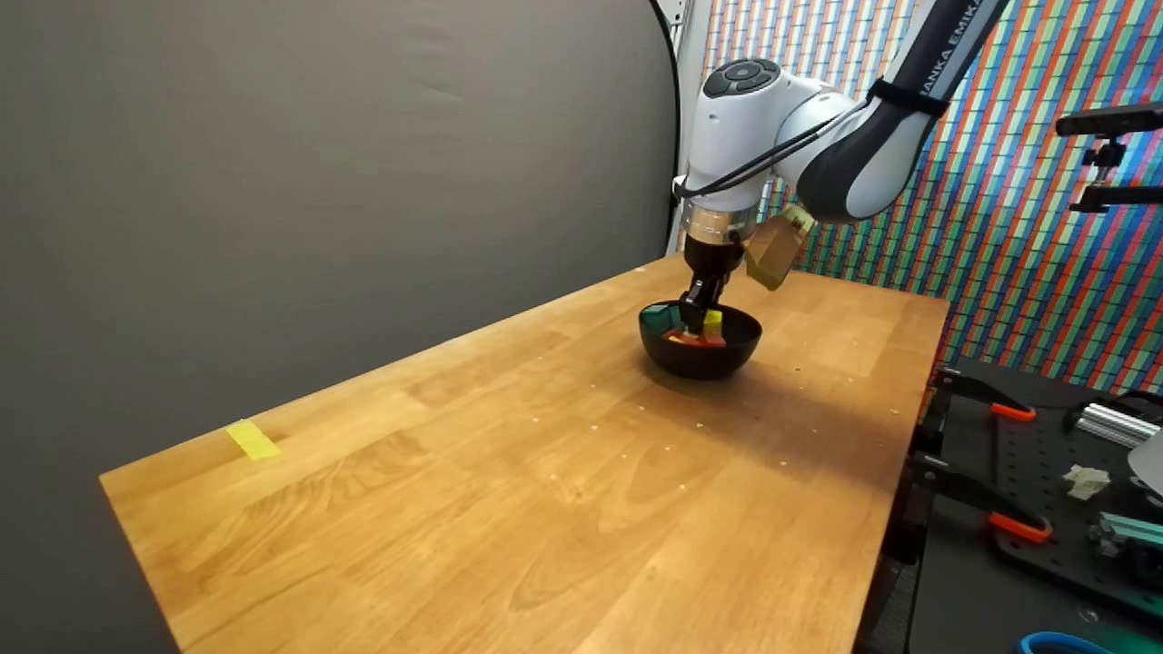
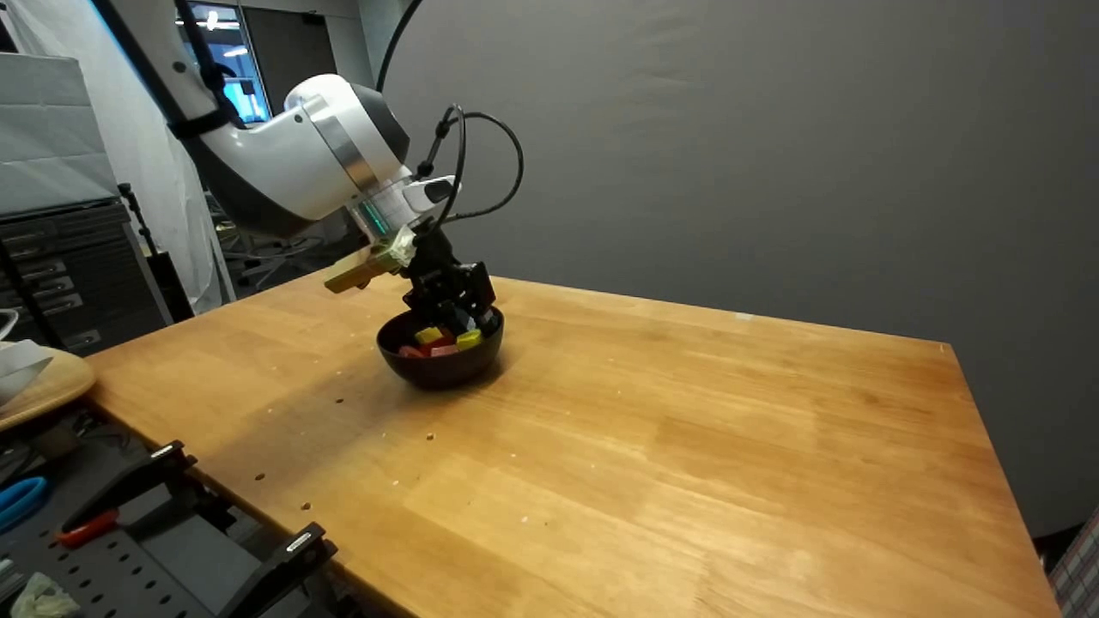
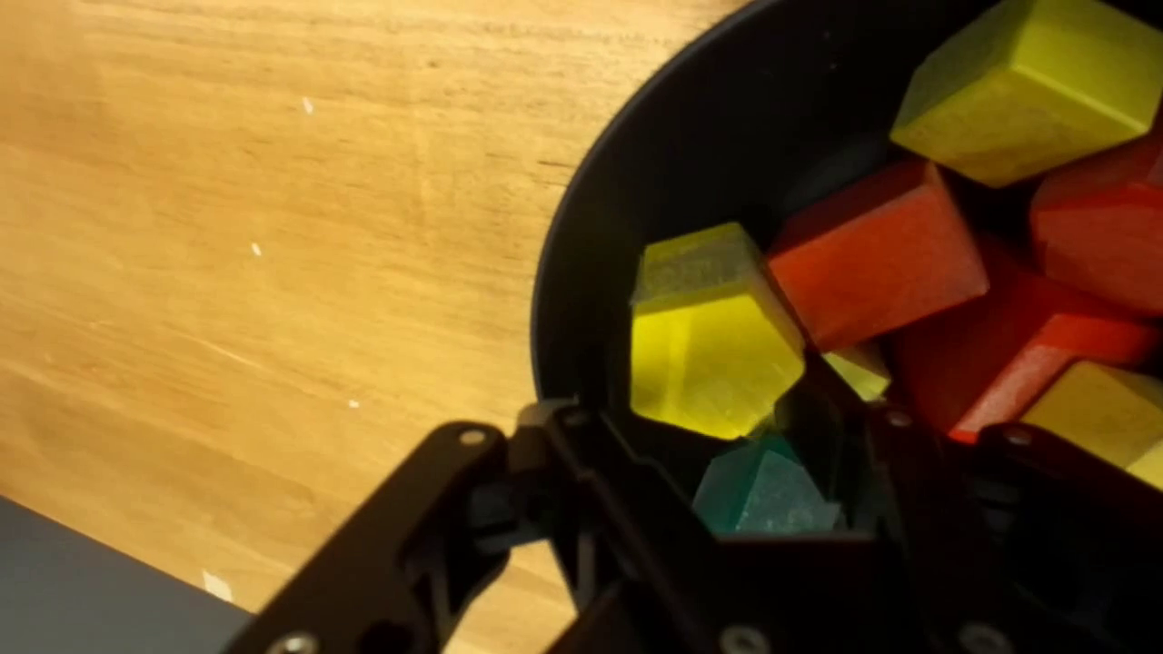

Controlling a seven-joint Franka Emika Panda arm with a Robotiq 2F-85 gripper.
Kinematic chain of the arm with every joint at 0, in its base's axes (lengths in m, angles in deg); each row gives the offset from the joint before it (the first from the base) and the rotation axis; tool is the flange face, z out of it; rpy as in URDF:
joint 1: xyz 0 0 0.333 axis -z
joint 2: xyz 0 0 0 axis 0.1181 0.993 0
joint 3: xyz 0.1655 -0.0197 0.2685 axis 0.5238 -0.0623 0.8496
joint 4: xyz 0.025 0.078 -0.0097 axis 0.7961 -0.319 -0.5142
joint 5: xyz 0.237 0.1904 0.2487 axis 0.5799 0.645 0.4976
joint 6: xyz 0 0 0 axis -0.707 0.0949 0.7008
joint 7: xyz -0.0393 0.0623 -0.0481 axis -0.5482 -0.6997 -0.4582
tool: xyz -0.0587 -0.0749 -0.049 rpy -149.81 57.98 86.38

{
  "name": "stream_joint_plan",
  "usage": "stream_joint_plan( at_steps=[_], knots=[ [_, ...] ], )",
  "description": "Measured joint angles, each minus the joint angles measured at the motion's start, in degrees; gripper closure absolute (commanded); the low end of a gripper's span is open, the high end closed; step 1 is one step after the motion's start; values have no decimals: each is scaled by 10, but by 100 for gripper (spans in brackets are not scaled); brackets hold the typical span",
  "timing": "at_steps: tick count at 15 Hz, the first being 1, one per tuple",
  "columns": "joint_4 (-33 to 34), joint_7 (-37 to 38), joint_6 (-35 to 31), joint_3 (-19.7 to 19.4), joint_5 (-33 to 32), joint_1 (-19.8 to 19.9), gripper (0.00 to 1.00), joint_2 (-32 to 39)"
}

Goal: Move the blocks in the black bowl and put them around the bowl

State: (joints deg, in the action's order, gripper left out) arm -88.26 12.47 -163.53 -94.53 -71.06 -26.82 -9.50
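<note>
In the wrist view the fingers (image 3: 604, 472) stand apart, a green block (image 3: 768, 495) showing between them at seven o'clock in the black bowl (image 3: 654, 173) and a yellow block (image 3: 713, 345) at nine, so best bring both tips inside, close softly and lift straight.

text: "ANKA EMIKA"; on: robot arm (image 1: 863, 163), in an exterior view; start: hidden

The white arm (image 1: 727, 136) has dark panels (image 1: 827, 182), black cables (image 2: 519, 161), 1 black strap (image 1: 909, 97) and a screw-studded claw (image 1: 695, 318).
</note>
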Motion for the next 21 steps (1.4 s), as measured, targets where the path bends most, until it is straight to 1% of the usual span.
stream_joint_plan(
  at_steps=[1,3,4,6,8,11,13,15,17,19,21],
  knots=[
    [0,0,0,0,3,0,57,0],
    [0,-7,0,2,15,1,80,0],
    [-1,-12,1,4,19,1,84,-3],
    [-4,-31,13,10,24,-1,85,-20],
    [-13,-57,43,22,27,-7,85,-59],
    [-29,-99,103,84,46,16,85,-131],
    [-38,-135,112,125,82,36,85,-173],
    [-43,-158,93,158,112,48,85,-201],
    [-47,-178,41,183,150,57,85,-208],
    [-46,-198,-8,192,194,54,85,-193],
    [-39,-226,-40,202,242,53,85,-159]
  ],
)
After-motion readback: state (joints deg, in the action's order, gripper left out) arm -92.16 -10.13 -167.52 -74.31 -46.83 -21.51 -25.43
